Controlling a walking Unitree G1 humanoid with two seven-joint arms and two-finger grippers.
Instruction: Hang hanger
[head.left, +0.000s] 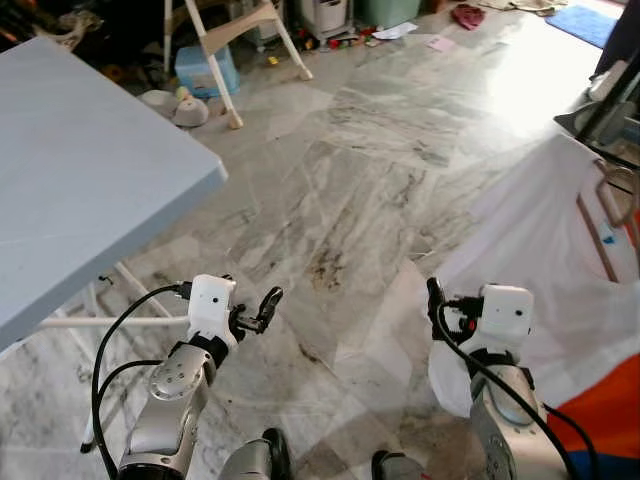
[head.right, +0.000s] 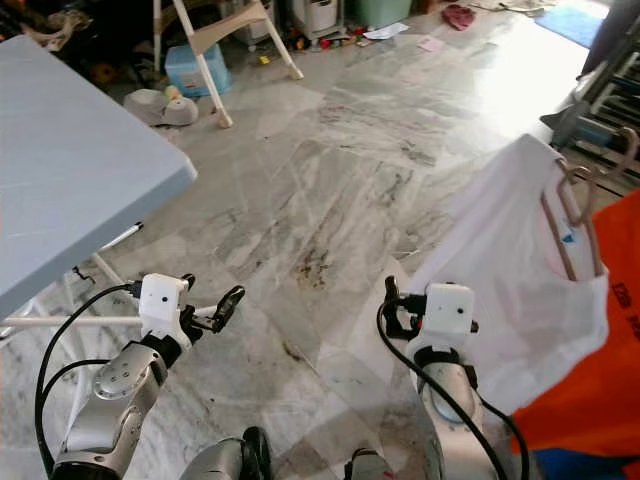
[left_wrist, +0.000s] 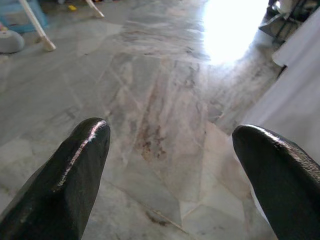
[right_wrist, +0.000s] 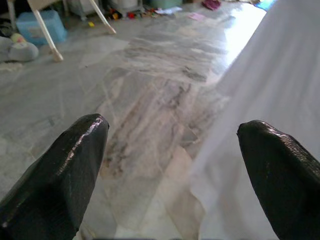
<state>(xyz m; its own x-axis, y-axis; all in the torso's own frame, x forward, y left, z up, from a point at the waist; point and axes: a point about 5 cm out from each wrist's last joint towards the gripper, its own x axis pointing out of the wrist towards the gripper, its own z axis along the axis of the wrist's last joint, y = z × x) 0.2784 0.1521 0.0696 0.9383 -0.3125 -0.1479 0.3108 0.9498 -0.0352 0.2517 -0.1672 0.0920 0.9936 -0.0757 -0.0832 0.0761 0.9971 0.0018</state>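
A: Between the two grippers, bare marble floor (head.left: 340, 230). Left gripper (head.left: 262, 308) fingers spread, holding nothing; right gripper (right_wrist: 172, 165) spread too, nothing held.
B: Where's the hanger?
A: Hanger (head.right: 585, 195) sits beyond and to the outer side of the right gripper, inside the neck of a white shirt (head.right: 510, 290). Shirt hem hangs just beside the right gripper; orange cloth (head.right: 590, 390) next to it.
B: Advice?
A: My guess: reach with the right gripper, aim for the hook, not the fabric, pinch firmly so the shirt doesn't slide off. Keep the left out of it.
B: Far stuff?
A: Blue counter (head.left: 80, 170) past the left gripper, white stool legs (head.left: 225, 60) farther off.
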